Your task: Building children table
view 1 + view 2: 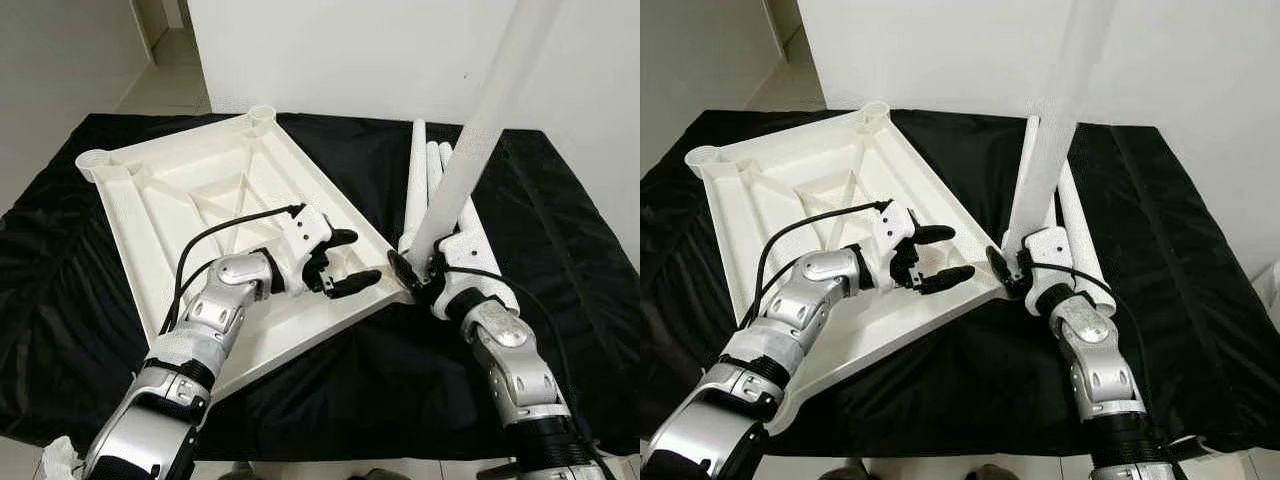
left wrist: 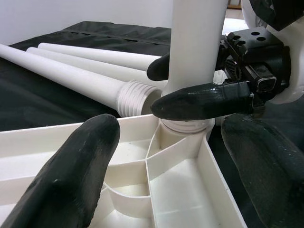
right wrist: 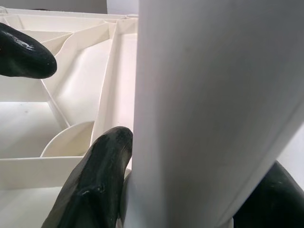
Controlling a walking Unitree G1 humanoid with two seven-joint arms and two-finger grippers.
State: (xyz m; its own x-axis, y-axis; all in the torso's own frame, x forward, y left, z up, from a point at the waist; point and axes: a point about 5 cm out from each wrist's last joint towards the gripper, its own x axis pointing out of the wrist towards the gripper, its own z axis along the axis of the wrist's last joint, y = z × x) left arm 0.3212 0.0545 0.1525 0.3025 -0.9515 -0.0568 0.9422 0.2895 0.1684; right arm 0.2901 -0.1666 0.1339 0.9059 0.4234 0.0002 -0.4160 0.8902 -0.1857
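Item 1: we see a white plastic tabletop [image 1: 200, 215] lying underside up on a black cloth [image 1: 560, 230], its ribs and corner sockets showing.

Item 2: we see the right gripper [image 1: 412, 275] pinching a long white leg [image 1: 470, 150] between its 2 black fingers [image 3: 95, 180]. The leg stands nearly upright, leaning a little, with its lower end seated in the tabletop's near corner socket [image 2: 185, 126].

Item 3: we see the left gripper [image 1: 340, 262] over the tabletop just beside that corner, its 2 fingers [image 2: 71, 175] spread apart and holding nothing.

Item 4: we count 3 more legs [image 1: 425, 180] lying side by side on the cloth behind the right gripper; 1 shows a threaded end [image 2: 135, 97] near the corner.
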